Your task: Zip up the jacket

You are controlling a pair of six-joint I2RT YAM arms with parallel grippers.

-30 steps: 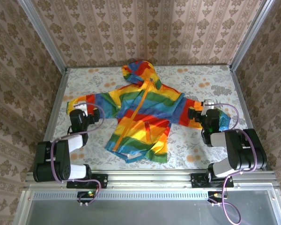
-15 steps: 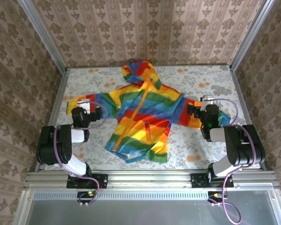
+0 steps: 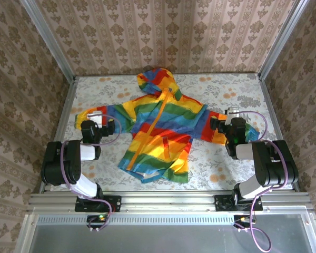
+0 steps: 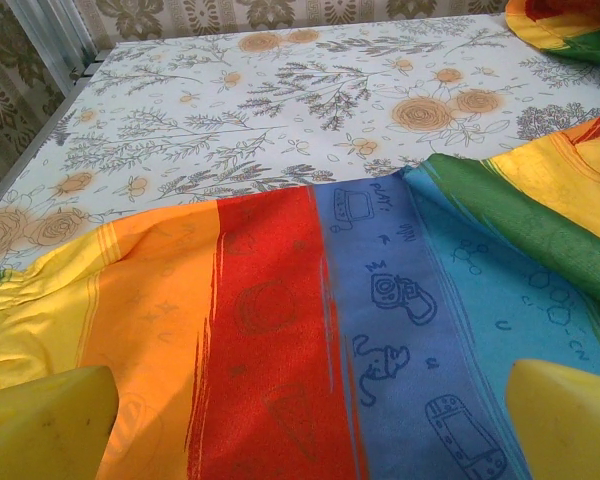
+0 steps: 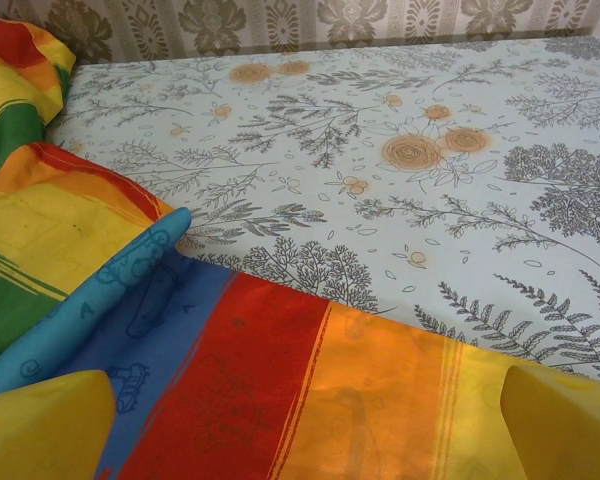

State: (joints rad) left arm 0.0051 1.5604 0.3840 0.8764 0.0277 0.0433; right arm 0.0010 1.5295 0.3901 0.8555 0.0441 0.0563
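Top external: the jacket [image 3: 160, 132] lay flat at the table's [image 3: 226, 87] centre, hood [image 3: 155, 81] far, hem near, sleeves spread left and right. The orange zipper [image 3: 157, 124] ran as one line from hood to hem. It looked mostly joined, but I could not tell the slider's position or whether the near end was closed, so completion is unconfirmed. The left gripper [image 3: 95, 117] sat over the left sleeve [image 3: 116, 113] and the right gripper [image 3: 221, 125] over the right sleeve [image 3: 213, 129], both well apart from the zipper. Left wrist: yellow fingers [image 4: 45, 425] were spread wide with striped cloth between them, gripping nothing. Right wrist: fingers [image 5: 40, 425] were likewise wide and empty. No obstruction was seen, only floral cloth beyond the sleeves.
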